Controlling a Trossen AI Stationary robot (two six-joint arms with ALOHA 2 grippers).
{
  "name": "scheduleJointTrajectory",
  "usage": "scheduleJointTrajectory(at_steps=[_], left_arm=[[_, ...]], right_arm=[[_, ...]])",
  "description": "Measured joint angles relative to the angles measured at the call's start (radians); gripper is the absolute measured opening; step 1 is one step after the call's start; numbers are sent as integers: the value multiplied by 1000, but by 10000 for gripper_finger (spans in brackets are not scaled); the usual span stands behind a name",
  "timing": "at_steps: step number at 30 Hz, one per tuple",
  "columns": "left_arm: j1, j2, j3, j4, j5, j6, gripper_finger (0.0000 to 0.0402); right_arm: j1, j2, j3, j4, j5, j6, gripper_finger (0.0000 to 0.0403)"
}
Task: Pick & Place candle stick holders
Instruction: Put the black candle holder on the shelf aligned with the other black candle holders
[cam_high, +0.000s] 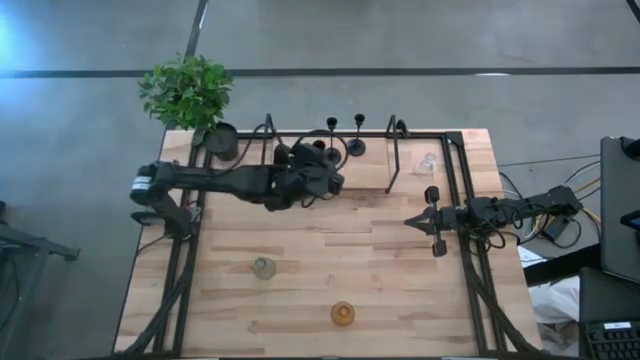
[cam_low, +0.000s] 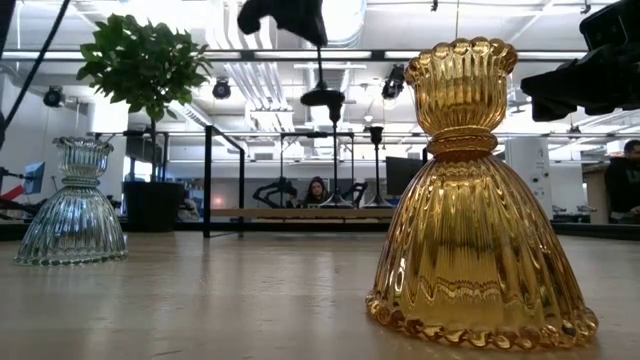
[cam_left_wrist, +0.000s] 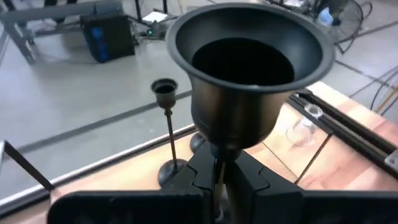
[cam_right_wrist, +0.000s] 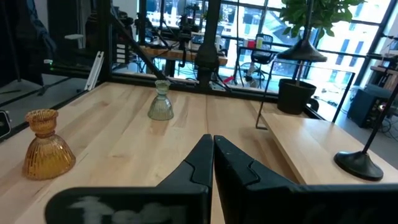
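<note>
My left gripper (cam_high: 328, 178) is shut on a black candle stick holder (cam_left_wrist: 249, 62) at the far middle of the table. It holds it in the air, and the holder's domed base (cam_low: 322, 97) hangs clear of the table. Two more black holders (cam_high: 331, 150) (cam_high: 357, 145) stand on their bases just beyond it. A clear glass holder (cam_high: 427, 162) stands at the far right, a grey-green one (cam_high: 263, 267) near the middle and an amber one (cam_high: 343, 313) near the front edge. My right gripper (cam_high: 412, 220) is shut and empty at the right, low over the table. My left gripper pinches the holder's thin stem (cam_left_wrist: 217, 167) between its two fingers, just below the wide cup. The fingers lie across the stem. The holder stands upright in the hold, cup on top, with its base lifted clear of the table.
A black pot (cam_high: 220, 140) with a green plant (cam_high: 187, 90) stands at the far left corner. A black metal frame (cam_high: 392, 160) runs along the table's far edge and sides, with an upright bar by the clear holder. A person (cam_low: 318, 190) sits far behind the table.
</note>
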Motion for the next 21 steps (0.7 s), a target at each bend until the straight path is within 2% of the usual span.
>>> scheduleJointTrajectory(at_steps=[11, 21], left_arm=[[73, 46, 1, -38, -10, -43, 20], [131, 55, -1, -171, -10, -135, 20]], right_arm=[[0, 0, 0, 0, 0, 0, 8], [0, 0, 0, 0, 0, 0, 8]])
